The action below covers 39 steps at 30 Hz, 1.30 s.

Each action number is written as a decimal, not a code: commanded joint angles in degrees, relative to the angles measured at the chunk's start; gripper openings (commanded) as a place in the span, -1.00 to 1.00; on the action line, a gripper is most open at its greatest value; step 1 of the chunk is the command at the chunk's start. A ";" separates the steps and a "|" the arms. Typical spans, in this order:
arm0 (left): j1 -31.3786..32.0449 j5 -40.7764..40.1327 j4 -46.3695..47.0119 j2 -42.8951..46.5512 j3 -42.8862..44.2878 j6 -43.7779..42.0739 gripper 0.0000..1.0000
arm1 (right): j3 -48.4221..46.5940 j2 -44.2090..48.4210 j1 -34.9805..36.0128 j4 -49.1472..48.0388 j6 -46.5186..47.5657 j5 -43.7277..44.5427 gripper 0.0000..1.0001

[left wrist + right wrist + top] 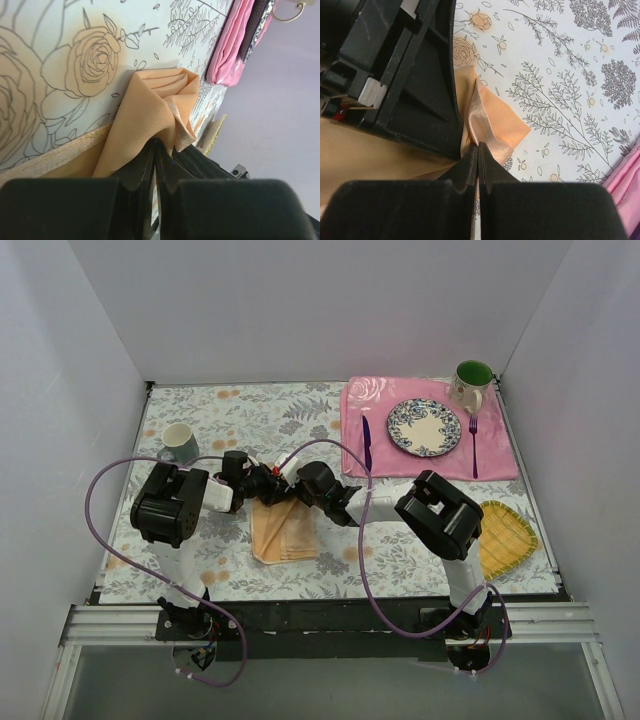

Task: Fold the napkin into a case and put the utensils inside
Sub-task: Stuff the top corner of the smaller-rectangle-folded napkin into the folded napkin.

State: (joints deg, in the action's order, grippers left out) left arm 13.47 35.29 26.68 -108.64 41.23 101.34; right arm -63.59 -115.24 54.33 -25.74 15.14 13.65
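Observation:
The peach-orange napkin (285,532) lies folded into a narrow strip in front of the arms, its far end lifted. My left gripper (265,488) and right gripper (284,490) meet tip to tip at that far end. In the left wrist view the left gripper (155,146) is shut on a bunched fold of napkin (145,107). The right wrist view shows the right gripper (478,146) shut on a shiny raised edge of the napkin (502,125), with the left gripper's black body (405,75) close beside it. The purple knife (367,443) and fork (473,445) lie on the pink placemat (500,440).
A patterned plate (424,427) sits between the utensils, with a green-lined mug (472,383) behind the fork. A blue mug (180,442) stands at the left. A yellow woven mat (505,538) lies at the right front. White walls enclose the floral tablecloth.

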 commanded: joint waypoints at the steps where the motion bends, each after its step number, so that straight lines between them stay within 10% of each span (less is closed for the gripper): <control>1: -1.34 -3.04 1.36 -1.40 -0.63 2.55 -0.92 | -0.04 1.60 0.25 -0.19 -0.90 -0.11 -0.97; 24: -0.81 2.68 -1.52 3.86 1.04 0.45 -0.79 | -0.48 0.54 0.17 0.25 -1.42 0.06 -0.97; 39: -9.08 0.76 -29.21 31.60 4.90 -30.99 0.21 | -0.21 0.72 -0.18 0.42 -1.95 0.41 -0.97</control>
State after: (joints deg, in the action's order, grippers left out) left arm 5.23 38.98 6.94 -86.54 41.50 86.83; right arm -63.53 -115.22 54.11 -23.73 13.91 14.22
